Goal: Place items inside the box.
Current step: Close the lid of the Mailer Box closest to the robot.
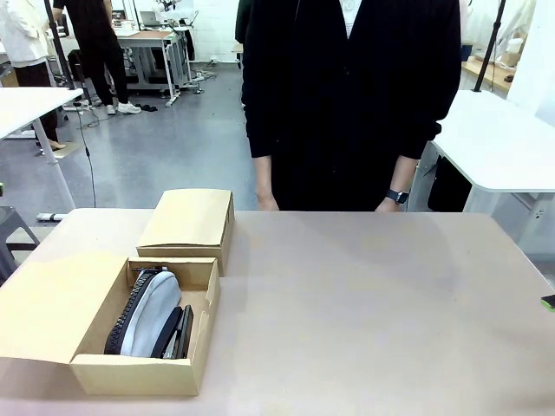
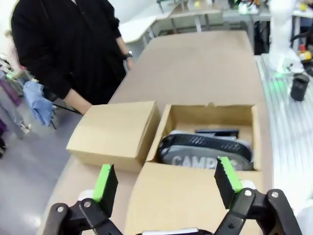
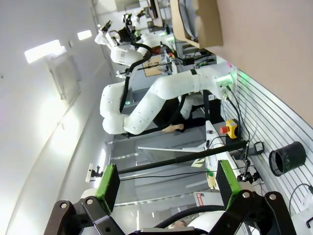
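With both claws (image 2: 166, 183) (image 3: 166, 186) gaping empty, the left one is needing a gentle nudge on the open flap (image 1: 48, 303) of the box (image 1: 139, 368) to shut it over the pouch (image 1: 149, 314).

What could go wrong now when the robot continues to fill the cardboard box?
1. The far brown cardboard box is shut, so an item aimed there would land on the lid.
2. The near box already holds the grey zip pouch and a black stapler; another item may jam.
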{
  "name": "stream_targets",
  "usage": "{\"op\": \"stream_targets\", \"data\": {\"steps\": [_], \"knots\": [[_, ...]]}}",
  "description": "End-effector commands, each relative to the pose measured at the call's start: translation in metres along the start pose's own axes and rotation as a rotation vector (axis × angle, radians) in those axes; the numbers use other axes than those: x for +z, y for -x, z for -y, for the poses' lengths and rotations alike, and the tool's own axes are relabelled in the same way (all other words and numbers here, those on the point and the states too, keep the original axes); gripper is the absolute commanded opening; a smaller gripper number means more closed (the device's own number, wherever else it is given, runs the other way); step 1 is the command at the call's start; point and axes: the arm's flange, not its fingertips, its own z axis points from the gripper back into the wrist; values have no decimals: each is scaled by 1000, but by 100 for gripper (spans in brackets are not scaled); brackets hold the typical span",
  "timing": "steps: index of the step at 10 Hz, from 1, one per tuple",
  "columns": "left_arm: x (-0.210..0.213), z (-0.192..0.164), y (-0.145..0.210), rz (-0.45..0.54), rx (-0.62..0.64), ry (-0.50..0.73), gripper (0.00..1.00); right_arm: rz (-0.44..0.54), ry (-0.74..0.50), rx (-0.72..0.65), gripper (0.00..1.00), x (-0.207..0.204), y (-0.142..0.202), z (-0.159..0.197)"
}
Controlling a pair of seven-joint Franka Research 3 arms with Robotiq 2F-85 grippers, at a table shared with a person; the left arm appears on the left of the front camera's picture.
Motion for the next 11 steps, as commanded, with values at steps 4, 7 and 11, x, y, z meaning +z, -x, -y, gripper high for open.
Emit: {"op": "stream_targets", "data": {"steps": [4, 7, 11], "knots": [[-14, -14, 8, -50, 81, 50, 100, 5, -9, 2, 100, 0, 1, -5], [-5, -33, 64, -267, 96, 42, 100, 5, -9, 2, 100, 0, 1, -5], [18, -50, 124, -458, 144, 74, 100, 5, -9, 2, 100, 0, 1, -5]]}}
